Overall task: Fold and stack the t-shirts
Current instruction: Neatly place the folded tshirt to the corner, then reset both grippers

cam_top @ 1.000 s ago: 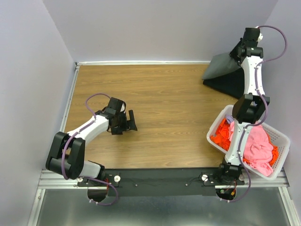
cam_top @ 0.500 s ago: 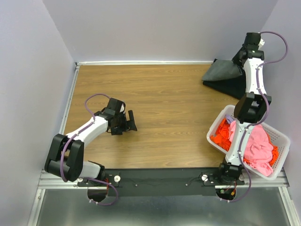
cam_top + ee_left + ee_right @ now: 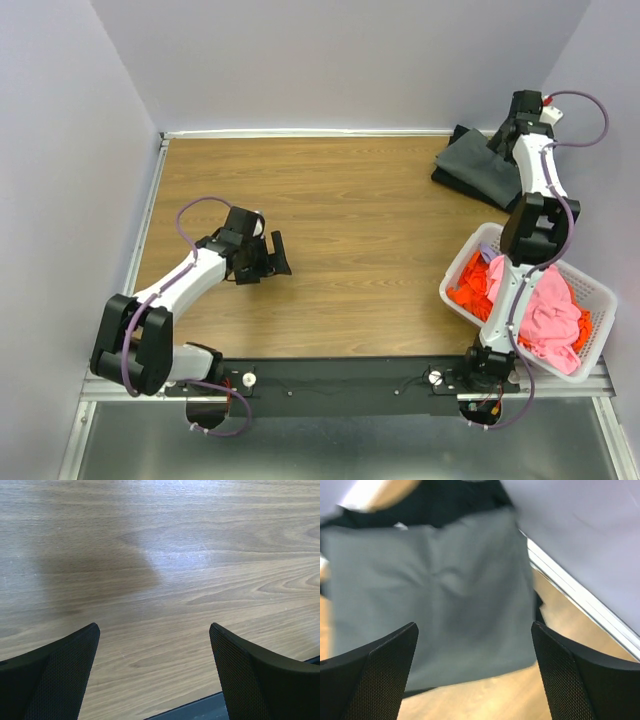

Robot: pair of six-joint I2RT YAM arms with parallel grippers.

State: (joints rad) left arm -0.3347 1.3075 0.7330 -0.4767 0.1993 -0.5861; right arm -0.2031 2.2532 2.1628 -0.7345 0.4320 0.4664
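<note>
T-shirts, progress check: we found a folded dark grey cloth t-shirt (image 3: pixel 478 160) lying flat on a black t-shirt (image 3: pixel 455 505) at the far right corner of the wooden table (image 3: pixel 350 200), so we judged two garments done and stacked. A white slatted plastic basket (image 3: pixel 460 262) at the near right held a crumpled orange t-shirt (image 3: pixel 468 287) and a crumpled pink t-shirt (image 3: pixel 552 312), both unfolded and left to do. The right gripper (image 3: pixel 475 627) hung over the grey shirt, jaws wide apart, holding nothing. The left gripper (image 3: pixel 155 630) was likewise spread and empty above bare wood.
</note>
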